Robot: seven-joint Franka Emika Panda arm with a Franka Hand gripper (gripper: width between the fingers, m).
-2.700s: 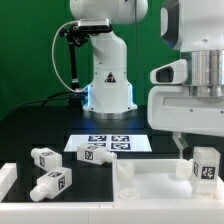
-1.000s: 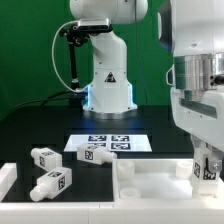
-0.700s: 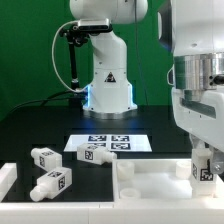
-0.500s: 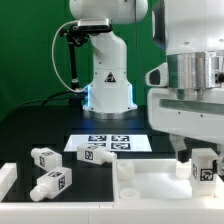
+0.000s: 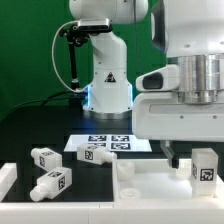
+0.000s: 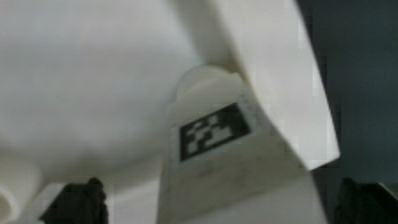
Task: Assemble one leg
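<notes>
A white leg [image 5: 205, 168] with a black marker tag stands upright at the right end of the white tabletop part [image 5: 150, 186]. My gripper [image 5: 186, 155] hangs just above and around it. In the wrist view the same leg [image 6: 222, 140] runs between my two dark fingertips [image 6: 80, 200], with a gap showing on one side, so the jaws are open astride it. Three more white legs lie on the exterior view's left: one [image 5: 45, 157], a second [image 5: 53, 184] and a third [image 5: 95, 154].
The marker board [image 5: 112, 143] lies flat behind the tabletop part. The arm's white base [image 5: 108, 80] stands at the back centre. A white rim piece [image 5: 6, 178] sits at the table's left edge.
My hand has turned about its vertical axis over the upright leg and its body now spreads further left. The leg and the loose legs have not moved.
</notes>
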